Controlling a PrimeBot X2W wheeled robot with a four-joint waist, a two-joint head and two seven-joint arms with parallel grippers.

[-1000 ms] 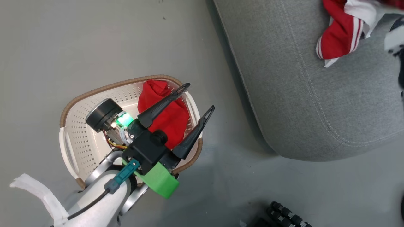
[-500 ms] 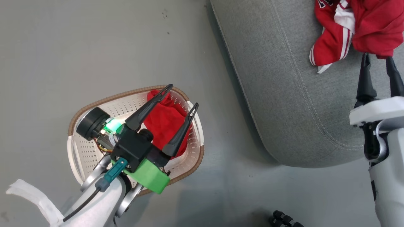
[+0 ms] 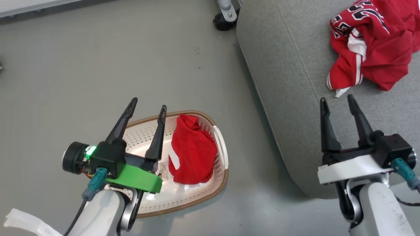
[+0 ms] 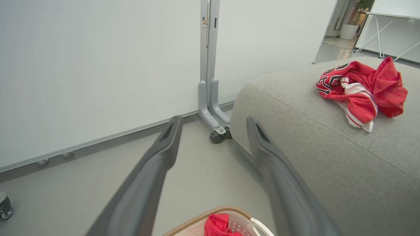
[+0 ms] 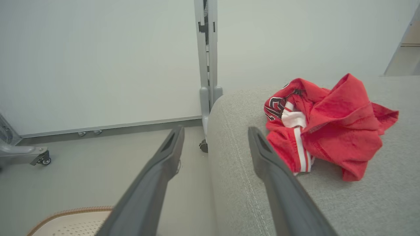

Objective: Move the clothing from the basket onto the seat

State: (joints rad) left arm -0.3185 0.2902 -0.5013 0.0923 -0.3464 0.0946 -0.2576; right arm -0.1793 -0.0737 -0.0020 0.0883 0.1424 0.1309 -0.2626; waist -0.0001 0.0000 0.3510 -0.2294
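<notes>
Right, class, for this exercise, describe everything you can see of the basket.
The basket is a small oval tub, cream plastic by its look, its walls dotted with holes, with a brown woven-look rim and a white handle on the side facing the seat. It stands upright on the grey floor, apart from the seat. One crumpled red garment lies inside, toward that handle. The open left gripper and its arm cover its other end in the head view.

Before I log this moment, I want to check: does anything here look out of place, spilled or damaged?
Nothing is spilled or damaged. The jersey lies crumpled in a heap on the seat, and a loose white strip hangs from the left forearm, which looks untidy.
</notes>
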